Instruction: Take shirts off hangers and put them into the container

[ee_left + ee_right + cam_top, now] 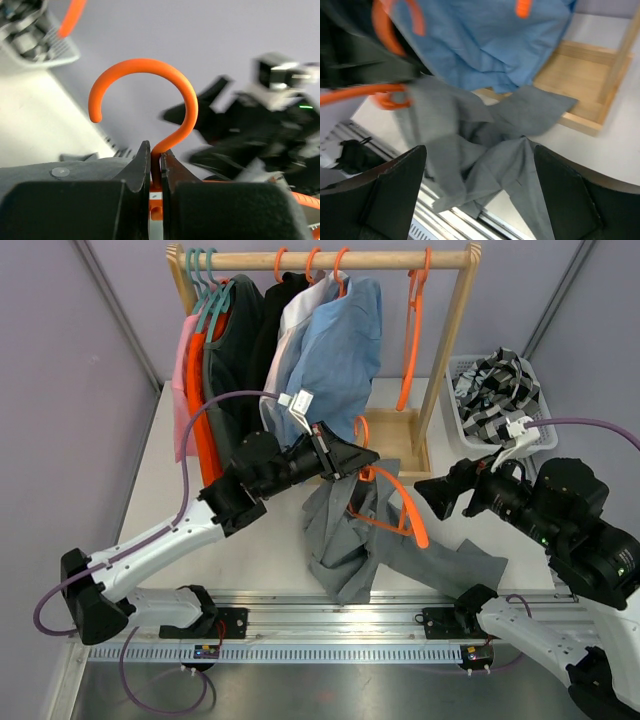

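My left gripper (352,458) is shut on the neck of an orange hanger (400,505), just under its hook (150,90), above the table's middle. A plain grey shirt (345,535) droops from that hanger, its lower part heaped on the table, and one hanger arm shows bare. My right gripper (428,494) hovers open just right of the shirt, with the grey cloth (490,155) below and between its fingers (395,195), untouched. The white latticed container (462,415) stands at the right with a plaid shirt (497,390) in it.
The wooden rack (330,258) at the back carries pink, orange, dark, white and light blue shirts (345,345) on teal and orange hangers, and one bare orange hanger (412,330). Its flat wooden base (580,75) lies just behind the grey shirt. The table's front rail (330,605) lies beneath the shirt's hem.
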Available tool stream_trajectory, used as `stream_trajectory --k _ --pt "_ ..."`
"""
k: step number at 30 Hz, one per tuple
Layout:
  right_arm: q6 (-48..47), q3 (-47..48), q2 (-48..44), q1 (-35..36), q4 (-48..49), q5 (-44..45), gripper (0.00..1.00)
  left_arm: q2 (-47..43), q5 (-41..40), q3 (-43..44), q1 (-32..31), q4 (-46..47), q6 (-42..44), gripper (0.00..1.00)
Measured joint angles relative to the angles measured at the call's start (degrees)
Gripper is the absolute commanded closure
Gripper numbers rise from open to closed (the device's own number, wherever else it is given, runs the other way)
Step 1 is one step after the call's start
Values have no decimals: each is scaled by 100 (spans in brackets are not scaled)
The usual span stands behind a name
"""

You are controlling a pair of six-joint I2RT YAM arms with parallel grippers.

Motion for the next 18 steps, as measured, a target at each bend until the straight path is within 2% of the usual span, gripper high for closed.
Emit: stream_trajectory --k 7,10,15,18 --pt "170 -323 -37 0 647 -1102 12 273 81 -455 195 -146 -197 100" --pt "258 -557 31 -2 774 -1346 17 273 214 -466 192 107 -354 100" --pt "337 -796 177 -2 946 -1510 20 273 476 -487 195 601 -678 100" --pt "356 -857 232 -2 994 -1596 21 273 612 -522 192 815 -820 82"
